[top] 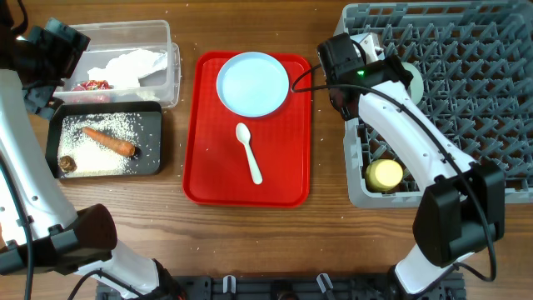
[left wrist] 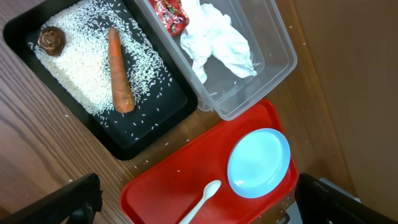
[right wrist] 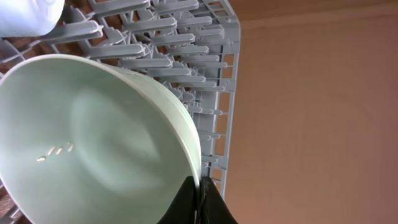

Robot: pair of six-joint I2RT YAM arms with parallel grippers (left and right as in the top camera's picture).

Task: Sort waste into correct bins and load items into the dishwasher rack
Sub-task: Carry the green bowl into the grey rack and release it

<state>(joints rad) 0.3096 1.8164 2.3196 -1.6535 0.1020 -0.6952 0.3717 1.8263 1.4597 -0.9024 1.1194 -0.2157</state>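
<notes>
My right gripper (right wrist: pixel 199 194) is shut on the rim of a mint bowl (right wrist: pixel 93 137), held tilted over the grey dishwasher rack (top: pixel 466 92) at its left edge. A few rice grains cling inside the bowl. A yellow cup (top: pixel 385 173) stands in the rack's front left corner. My left gripper (left wrist: pixel 202 205) hangs open and empty, high above the bins. The pale blue plate (top: pixel 252 83) and white spoon (top: pixel 249 152) lie on the red tray (top: pixel 208 167). The clear tub (left wrist: pixel 261 81) holds a red wrapper (left wrist: pixel 169 14) and a napkin (left wrist: pixel 217 37). The black tray (left wrist: pixel 149 134) holds rice, a carrot stick (left wrist: pixel 119 71) and a brown lump (left wrist: pixel 51 40).
Stray rice grains lie on the wooden table around the black tray and the red tray. Part of another pale item (right wrist: pixel 28 15) shows in the rack beyond the held bowl. The right arm (top: pixel 416 142) stretches across the rack's front left part.
</notes>
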